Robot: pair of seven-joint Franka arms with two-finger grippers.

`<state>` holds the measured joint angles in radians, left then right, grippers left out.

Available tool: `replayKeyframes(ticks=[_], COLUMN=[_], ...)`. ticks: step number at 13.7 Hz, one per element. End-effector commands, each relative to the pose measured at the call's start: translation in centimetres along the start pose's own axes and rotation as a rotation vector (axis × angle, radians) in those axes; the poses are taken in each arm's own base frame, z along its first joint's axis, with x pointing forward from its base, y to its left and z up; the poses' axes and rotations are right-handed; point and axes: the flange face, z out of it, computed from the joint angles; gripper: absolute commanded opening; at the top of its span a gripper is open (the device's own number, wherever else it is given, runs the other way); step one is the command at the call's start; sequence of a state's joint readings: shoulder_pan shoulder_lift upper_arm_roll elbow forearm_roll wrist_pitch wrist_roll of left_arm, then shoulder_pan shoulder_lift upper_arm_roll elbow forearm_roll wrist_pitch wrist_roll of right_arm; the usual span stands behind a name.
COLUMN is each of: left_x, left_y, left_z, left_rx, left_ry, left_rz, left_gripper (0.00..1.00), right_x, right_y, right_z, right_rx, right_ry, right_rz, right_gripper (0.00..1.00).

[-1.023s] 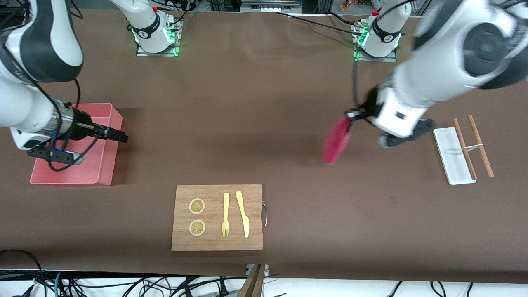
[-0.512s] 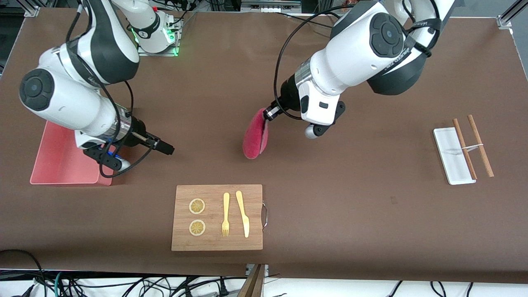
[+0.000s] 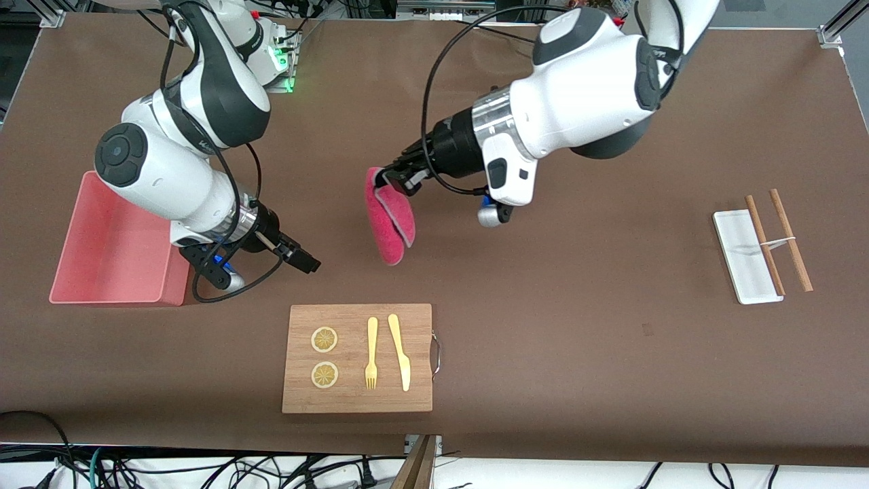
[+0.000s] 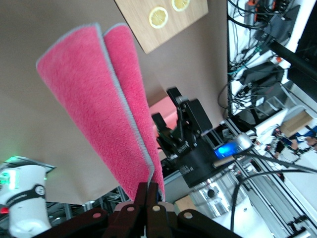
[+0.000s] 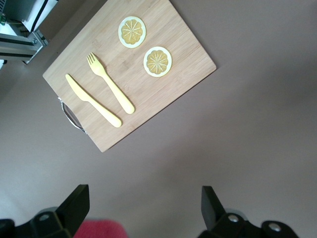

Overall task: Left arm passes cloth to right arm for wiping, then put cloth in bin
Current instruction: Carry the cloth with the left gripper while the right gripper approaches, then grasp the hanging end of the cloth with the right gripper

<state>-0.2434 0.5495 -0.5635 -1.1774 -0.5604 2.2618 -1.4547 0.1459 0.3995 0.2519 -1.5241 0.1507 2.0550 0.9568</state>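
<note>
While the cloth [image 3: 388, 216] travelled tableward-centre, the right gripper [image 3: 303, 258] approached.

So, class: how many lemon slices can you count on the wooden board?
2. Both lie on the board, at its end toward the right arm: one slice farther from the front camera, the other nearer. None appears hidden.

Brown matte covered worktop [image 3: 516, 353], evenly lit; tangled black cables [image 3: 204, 468] on the white floor along its camera-side edge.
</note>
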Motion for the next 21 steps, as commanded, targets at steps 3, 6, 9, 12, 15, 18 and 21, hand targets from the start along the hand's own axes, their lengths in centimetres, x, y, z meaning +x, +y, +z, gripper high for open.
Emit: replayKeyframes(ticks=[3, 6, 9, 12, 15, 18, 21], left_x=[-1.1, -1.2, -1.3, -1.1, -1.1, -1.0, -1.0], left_y=[1.0, 1.0, 1.0, 1.1, 1.1, 1.1, 1.1], left_z=[2.1, 2.8, 2.7, 2.6, 2.6, 2.5, 2.5], left_rx=[-0.089, -0.106, -0.109, -0.112, -0.114, -0.115, -0.115], left_ry=[-0.121, -0.122, -0.124, -0.125, -0.124, -0.123, -0.123], left_rz=[-0.088, -0.092, -0.101, -0.105, -0.106, -0.107, -0.107], left_gripper=[0.00, 0.00, 0.00, 0.00, 0.00, 0.00, 0.00], right_x=[-0.9, 0.4, 0.3, -0.7, -0.8, -0.8, -1.1], right_y=[-1.6, -1.5, -1.8, -2.3, -2.4, -2.4, -2.4], right_z=[0.8, 2.3, 4.2, 5.5, 6.0, 6.4, 6.6], right_rx=[0.063, 0.085, 0.091, 0.077, 0.073, 0.097, 0.102], right_ry=[-0.001, 0.011, 0.007, -0.010, -0.017, -0.071, -0.091], right_rz=[0.090, 0.093, 0.106, 0.121, 0.138, 0.195, 0.211], right_gripper=[1.00, 1.00, 1.00, 1.00, 1.00, 1.00, 1.00])
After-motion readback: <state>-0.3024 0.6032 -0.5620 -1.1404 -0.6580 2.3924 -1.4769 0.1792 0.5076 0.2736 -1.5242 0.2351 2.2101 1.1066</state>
